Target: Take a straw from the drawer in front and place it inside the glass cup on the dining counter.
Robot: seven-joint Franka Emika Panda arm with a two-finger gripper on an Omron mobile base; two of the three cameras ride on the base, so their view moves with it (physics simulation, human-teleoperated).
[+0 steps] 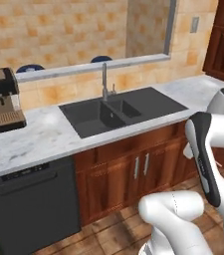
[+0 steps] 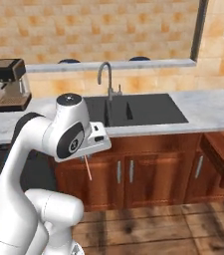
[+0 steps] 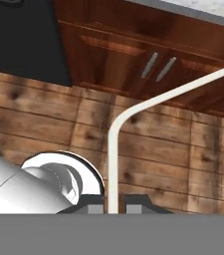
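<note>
White straw [image 3: 114, 149] clamped between our closed gripper [image 3: 112, 201] fingertips | it rises straight ahead of the hand, then bends off to one side | we judge the end grip leaves its length free for the cup | wooden cabinet doors [image 3: 158, 64] lie beyond.

Orange-tan tiled wall [image 1: 58, 30] behind. White marble counter [image 1: 34, 142] carries black sink [image 1: 118, 112]. Reddish wooden cabinets [image 2: 148, 169], brown plank floor [image 3: 44, 124].

Both base cams face sink [image 1: 121, 113] counter, L/R sides; hand cam looks down, floor [image 3: 44, 124] near
</note>
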